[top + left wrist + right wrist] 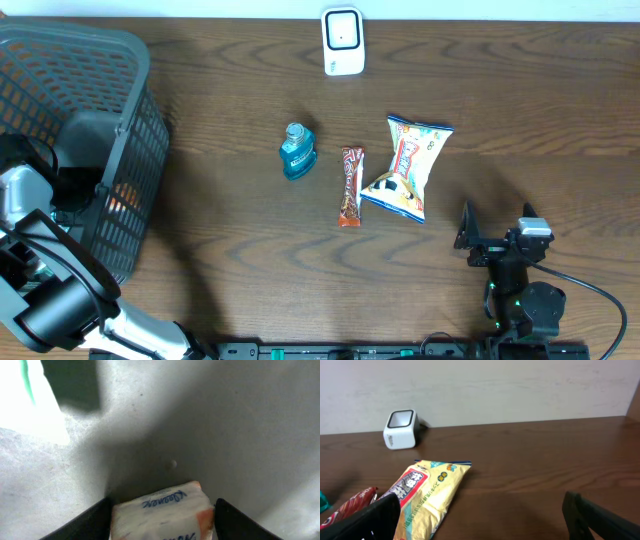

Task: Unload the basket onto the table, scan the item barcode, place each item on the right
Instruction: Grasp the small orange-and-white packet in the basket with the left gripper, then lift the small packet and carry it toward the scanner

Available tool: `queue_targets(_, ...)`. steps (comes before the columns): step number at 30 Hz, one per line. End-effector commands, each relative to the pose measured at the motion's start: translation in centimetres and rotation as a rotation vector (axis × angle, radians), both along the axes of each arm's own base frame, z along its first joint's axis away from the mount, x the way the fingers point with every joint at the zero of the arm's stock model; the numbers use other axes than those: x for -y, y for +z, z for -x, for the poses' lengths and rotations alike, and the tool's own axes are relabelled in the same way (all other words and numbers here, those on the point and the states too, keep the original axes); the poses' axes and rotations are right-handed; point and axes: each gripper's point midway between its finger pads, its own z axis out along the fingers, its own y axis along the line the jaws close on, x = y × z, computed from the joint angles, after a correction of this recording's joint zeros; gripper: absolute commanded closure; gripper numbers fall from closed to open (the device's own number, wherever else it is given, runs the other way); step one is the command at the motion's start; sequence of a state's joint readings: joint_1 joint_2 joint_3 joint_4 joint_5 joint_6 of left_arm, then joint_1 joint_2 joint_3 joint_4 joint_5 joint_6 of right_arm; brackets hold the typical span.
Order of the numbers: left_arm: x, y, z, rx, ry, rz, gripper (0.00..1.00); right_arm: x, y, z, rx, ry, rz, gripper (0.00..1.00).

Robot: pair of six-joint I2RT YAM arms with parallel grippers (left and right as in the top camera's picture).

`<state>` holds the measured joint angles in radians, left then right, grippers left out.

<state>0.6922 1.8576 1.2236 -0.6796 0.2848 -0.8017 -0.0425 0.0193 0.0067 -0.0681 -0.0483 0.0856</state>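
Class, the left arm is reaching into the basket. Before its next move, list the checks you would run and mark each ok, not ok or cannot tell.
1. Tissue pack sits between the left gripper fingers: ok.
2. Fingers firmly clamped on the pack: cannot tell.
3. Barcode face located: cannot tell; only blue lettering shows.
4. Scanner stands on the table with nothing in front of it: ok.
5. Right gripper open, empty and far from the basket: ok.

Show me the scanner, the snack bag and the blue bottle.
scanner (342,40), overhead view, top face.
snack bag (408,165), overhead view, middle of its front.
blue bottle (297,155), overhead view, its body.
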Motion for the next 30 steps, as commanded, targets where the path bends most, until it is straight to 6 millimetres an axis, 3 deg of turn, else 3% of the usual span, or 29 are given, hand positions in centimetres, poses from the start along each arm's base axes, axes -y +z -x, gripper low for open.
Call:
queue_targets(1,0.3,-2.0,0.8,-0.052,-0.007,0.029,0.49,0.0,-0.1,0.0,-0.004,0.001,0.012,0.01)
queue_targets(7,0.1,-1.6,0.5,-0.040,-0.017,0.017,0.66,0.0,-0.1,0.0,-0.004,0.001,0.012,0.01)
queue_targets(11,-0.7,-0.3,-0.4,-0.003,-0.051,-0.022,0.67,0.0,-0.1,0.0,-0.004,0.001,0.012,0.01)
queue_targets(15,-1.5,2.4,-1.4,0.047,-0.068,-0.070,0.67,0.0,-0.1,0.0,-0.004,0.001,0.012,0.01)
queue_targets(21,-2.4,8.9,-2.5,0.171,-0.077,-0.185,0.67,0.0,-0.1,0.0,-0.004,0.001,0.012,0.01)
queue_targets(26,-2.3,16.7,-2.4,0.320,-0.076,-0.319,0.67,0.0,-0.1,0.0,-0.004,0.001,0.012,0.01)
queue_targets(30,-1.0,24.2,-0.9,0.472,-0.067,-0.447,0.67,0.0,-0.1,0.0,-0.004,0.001,0.012,0.01)
